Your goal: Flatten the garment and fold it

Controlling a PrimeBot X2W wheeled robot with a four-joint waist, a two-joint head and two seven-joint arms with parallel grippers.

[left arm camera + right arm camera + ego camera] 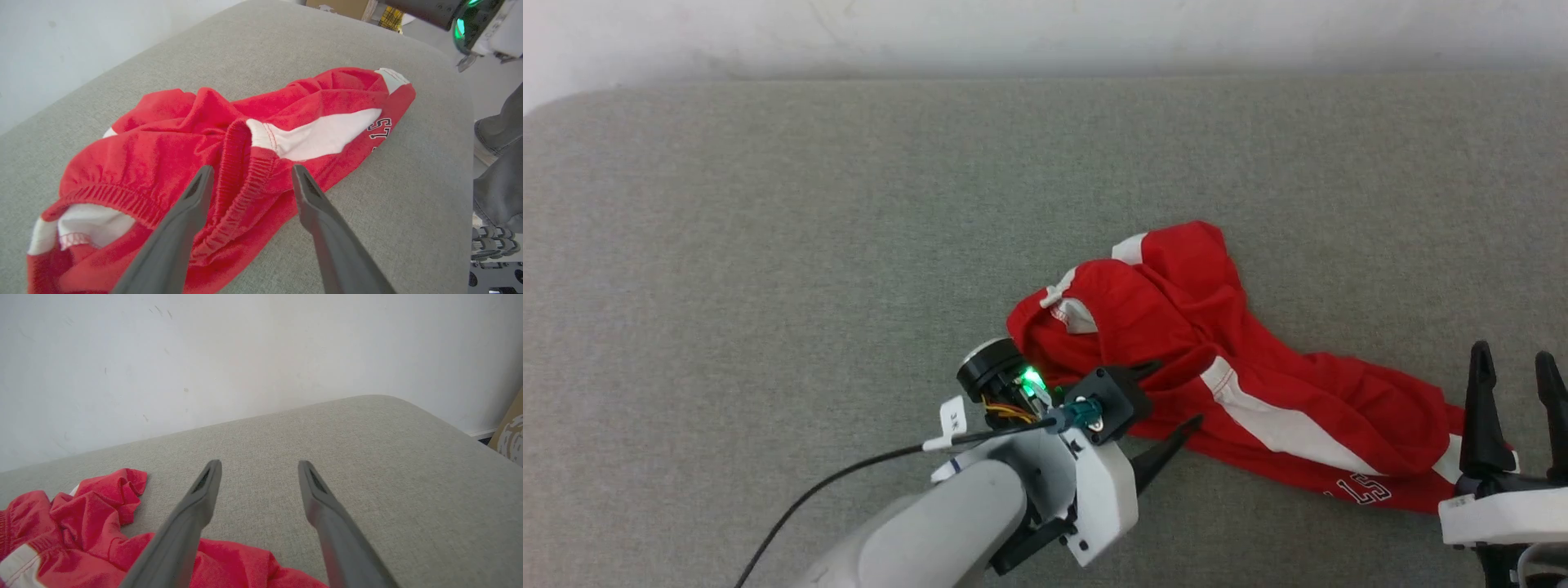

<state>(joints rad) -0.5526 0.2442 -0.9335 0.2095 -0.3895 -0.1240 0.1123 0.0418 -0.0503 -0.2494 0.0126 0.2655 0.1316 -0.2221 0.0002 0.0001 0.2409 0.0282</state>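
The bright red soft shorts with white side stripes (1176,318) lie crumpled on the grey woven cushion surface (768,245), a little to the right of its middle, with the gathered waistband (241,175) toward the left arm and the lettered leg toward the right arm. The left gripper (252,168) is spread wide, one dark finger on each side of a waistband fold, and it holds nothing. The right gripper (1512,353) is spread wide too and empty, just beside the lettered leg end.
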